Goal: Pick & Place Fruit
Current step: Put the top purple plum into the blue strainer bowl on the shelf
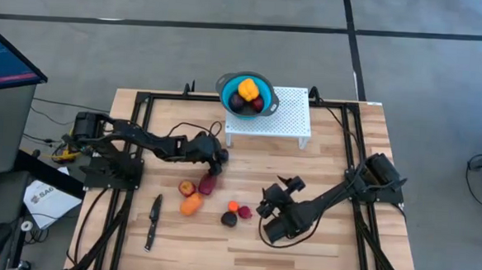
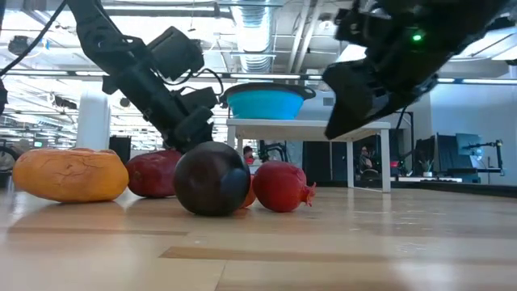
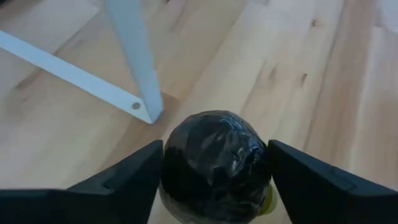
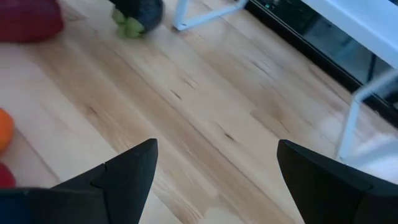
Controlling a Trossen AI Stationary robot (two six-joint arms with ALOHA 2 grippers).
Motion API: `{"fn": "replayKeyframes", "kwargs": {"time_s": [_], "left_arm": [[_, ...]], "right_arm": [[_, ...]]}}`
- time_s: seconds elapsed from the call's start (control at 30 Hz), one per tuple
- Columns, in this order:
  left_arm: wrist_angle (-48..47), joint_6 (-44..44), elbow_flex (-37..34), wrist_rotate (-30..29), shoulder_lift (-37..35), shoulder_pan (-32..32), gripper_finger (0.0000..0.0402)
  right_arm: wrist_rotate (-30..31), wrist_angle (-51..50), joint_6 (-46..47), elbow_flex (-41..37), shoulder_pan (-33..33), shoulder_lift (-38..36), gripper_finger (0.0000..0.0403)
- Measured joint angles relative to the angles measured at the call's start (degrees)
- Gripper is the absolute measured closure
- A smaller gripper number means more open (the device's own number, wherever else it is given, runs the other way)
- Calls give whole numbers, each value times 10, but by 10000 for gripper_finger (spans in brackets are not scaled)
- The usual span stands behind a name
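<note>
The left gripper (image 1: 216, 160) sits mid-frame in the high view, jaws wide with a dark purple fruit (image 3: 214, 165) right between the fingers (image 3: 127, 180), not pinched as far as I can tell; honestly I'd centre it and squeeze gently since that glossy round skin looks like it could squirt out. The right gripper (image 1: 272, 199) is moving lower right of centre, spread wide and holding nothing. The blue bowl (image 1: 246, 91) on the white stand (image 1: 285, 119) at top centre has three fruits in it, so lift well clear of its rim.
</note>
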Motion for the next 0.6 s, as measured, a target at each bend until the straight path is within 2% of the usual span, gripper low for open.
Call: {"fn": "replayKeyframes", "kwargs": {"time_s": [0.2,0.33,0.5,0.6], "left_arm": [[2,18,0,6,0,0,196],[5,-3,0,22,0,1,203],[39,-83,0,122,-9,7,201],[80,-114,0,170,-26,7,206]], "right_arm": [[-11,147,-157,0,-43,0,79],[-58,208,-246,1,-67,0,79],[-9,213,-342,0,-32,-2,79],[52,229,-412,-3,-2,-3,79]]}}
